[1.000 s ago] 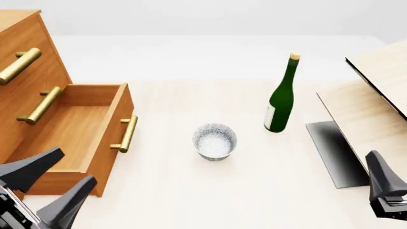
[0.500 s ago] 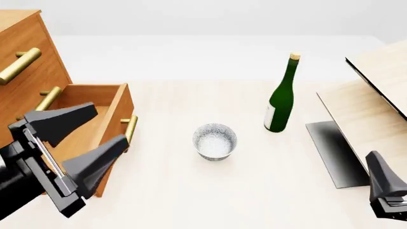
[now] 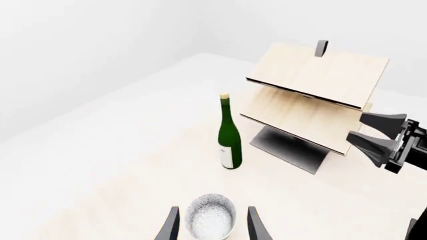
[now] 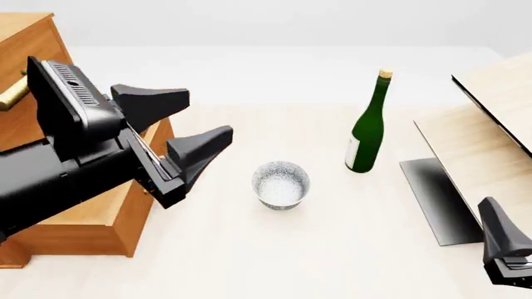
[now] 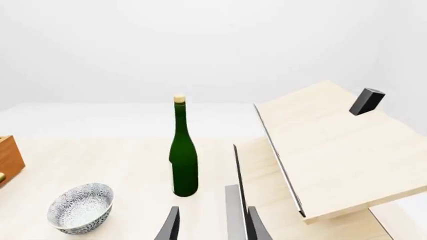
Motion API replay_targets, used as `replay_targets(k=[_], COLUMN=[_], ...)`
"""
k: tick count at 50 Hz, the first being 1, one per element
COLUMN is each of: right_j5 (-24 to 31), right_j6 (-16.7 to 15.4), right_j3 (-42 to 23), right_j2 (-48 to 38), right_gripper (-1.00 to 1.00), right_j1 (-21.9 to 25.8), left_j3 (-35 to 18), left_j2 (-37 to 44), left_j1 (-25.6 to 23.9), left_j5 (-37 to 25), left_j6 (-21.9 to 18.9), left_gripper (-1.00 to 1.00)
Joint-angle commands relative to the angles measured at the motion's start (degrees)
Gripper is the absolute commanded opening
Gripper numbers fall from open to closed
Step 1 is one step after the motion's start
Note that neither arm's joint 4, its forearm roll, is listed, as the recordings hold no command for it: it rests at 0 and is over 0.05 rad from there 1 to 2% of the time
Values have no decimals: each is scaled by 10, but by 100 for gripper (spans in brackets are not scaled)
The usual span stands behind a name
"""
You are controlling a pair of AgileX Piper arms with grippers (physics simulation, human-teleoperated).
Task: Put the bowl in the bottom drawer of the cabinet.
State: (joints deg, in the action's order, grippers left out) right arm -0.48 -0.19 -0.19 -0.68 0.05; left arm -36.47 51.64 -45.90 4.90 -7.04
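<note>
Bowl [image 4: 281, 184]: small, white, grey-speckled, upright on the pale worktop [image 4: 275, 255], roughly mid-scene; nothing touches it. Green bottle [image 4: 367, 124] stands well apart on its far right side.

Cabinet [image 4: 25, 62]: orange-brown wood, at the left. Its bottom drawer [image 4: 99, 215] is pulled out; most of the inside is hidden behind the arm, so what lies in it cannot be told.

Left end effector [image 4: 187, 128]: fingers spread wide, holding nothing, hanging above the worktop between drawer and bowl, aimed at the bowl. In the left wrist view the bowl [image 3: 210, 216] sits squarely between the two fingertips, not yet enclosed.

Right end effector [image 4: 503, 246]: low at the near right edge, by the pale boards [image 4: 490, 118]; nothing visibly held, opening uncertain from these views.

Step in hand, by my reading: reaching to grasp the bowl. Advice: keep the bowl centred, come down until the fingers straddle the wall or pinch one side of the rim, then close gently, since a light round bowl may skid or tip. Lift well clear of the drawer front before carrying it across.
</note>
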Motion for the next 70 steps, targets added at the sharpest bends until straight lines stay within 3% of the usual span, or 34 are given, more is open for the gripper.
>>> replay_targets(k=[1, 26, 54, 70], right_j5=[0, 0, 0, 0], right_j6=[0, 0, 0, 0], right_j3=[0, 0, 0, 0], right_j2=[0, 0, 0, 0], right_gripper=[100, 100, 100, 100], right_j1=[0, 0, 0, 0], left_j3=[-77, -222, -342, -430], left_j2=[73, 203, 350, 420], left_j1=[-3, 7, 38, 17], left_j5=[-40, -151, -248, -312], left_j6=[-8, -1, 2, 1], left_gripper=[100, 100, 100, 100])
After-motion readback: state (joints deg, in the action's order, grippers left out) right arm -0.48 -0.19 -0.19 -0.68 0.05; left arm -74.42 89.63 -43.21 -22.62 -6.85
